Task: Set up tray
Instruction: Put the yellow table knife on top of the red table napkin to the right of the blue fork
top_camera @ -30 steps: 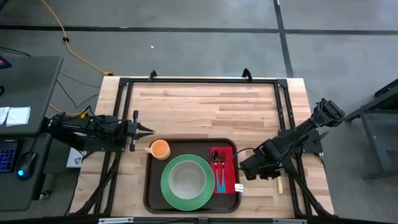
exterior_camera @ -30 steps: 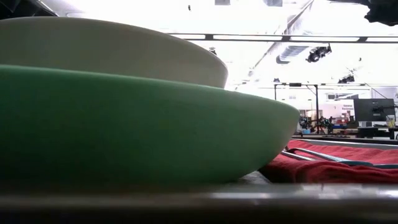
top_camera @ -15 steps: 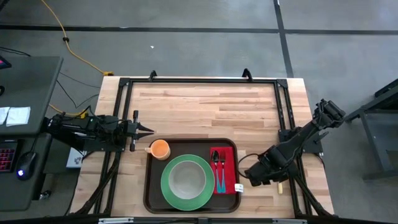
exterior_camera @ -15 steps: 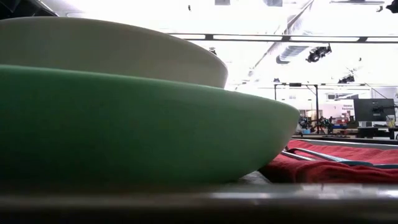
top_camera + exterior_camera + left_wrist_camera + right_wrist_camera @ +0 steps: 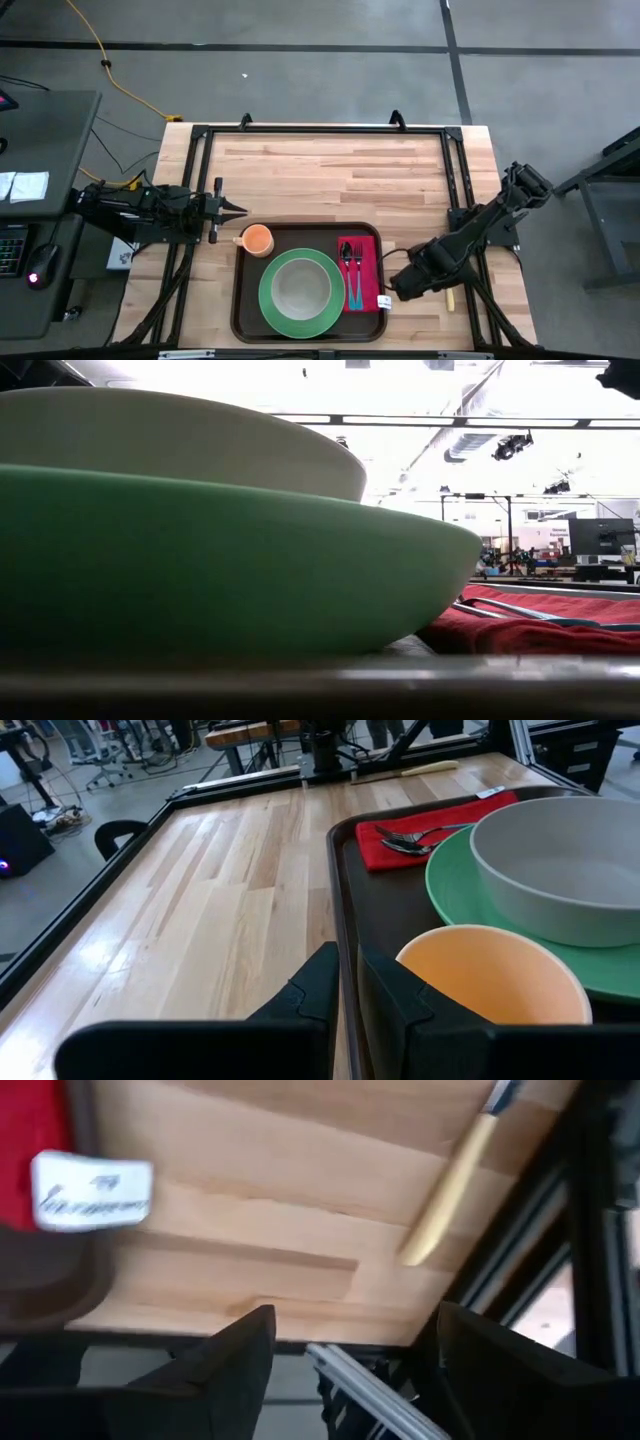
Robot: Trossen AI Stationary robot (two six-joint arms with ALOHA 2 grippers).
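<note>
The dark brown tray point(image 5: 244, 300) lies at the table's near middle. On it stand a green plate point(image 5: 270, 305) with a pale bowl point(image 5: 300, 288) in it, an orange cup point(image 5: 258, 240), and a red napkin point(image 5: 362, 258) bearing a fork and a spoon point(image 5: 347, 262). My right gripper point(image 5: 394, 287) hangs open, pointing down, just off the tray's right rim, with bare table between its fingers point(image 5: 240, 1350). A cream-handled knife point(image 5: 450, 298) lies on the table to its right. My left gripper point(image 5: 236, 209) waits slightly open at the table's left, behind the cup point(image 5: 490, 975).
A black metal frame point(image 5: 455, 180) runs round the tabletop. Bare wood point(image 5: 330, 175) fills the far half of the table. The napkin's white tag point(image 5: 92, 1192) sticks out at the tray's near right corner point(image 5: 40, 1295). A desk with a mouse and keyboard stands off the left side.
My right gripper has shifted a little toward the table's near edge, beside the tray's right rim, and has rolled slightly. The tray and everything on it have stayed where they were.
</note>
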